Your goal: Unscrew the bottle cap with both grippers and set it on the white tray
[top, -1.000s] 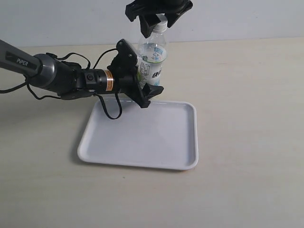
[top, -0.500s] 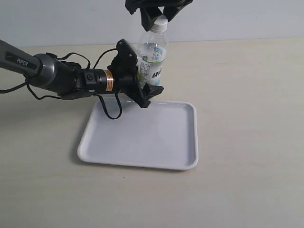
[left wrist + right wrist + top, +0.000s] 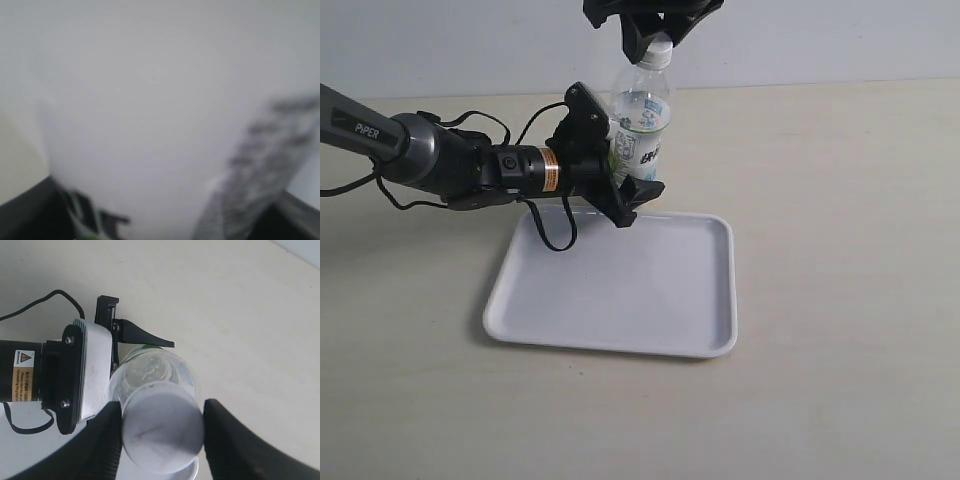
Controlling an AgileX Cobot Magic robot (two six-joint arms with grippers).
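The clear bottle with its lime label stands upright just behind the white tray. My left gripper, on the grey-black arm with the orange band, is shut on the bottle's body from the side. In the left wrist view the blurred bottle fills the picture, with dark fingers at the corners. My right gripper comes down from above, shut on the white bottle cap. From the right wrist, black fingers flank the bottle cap.
The tray holds nothing and lies on a beige table. A black cable from the left arm hangs over the tray's back left corner. A pale wall stands behind the table.
The right gripper's jaws have drawn in round the cap. Left arm and tray are unchanged.
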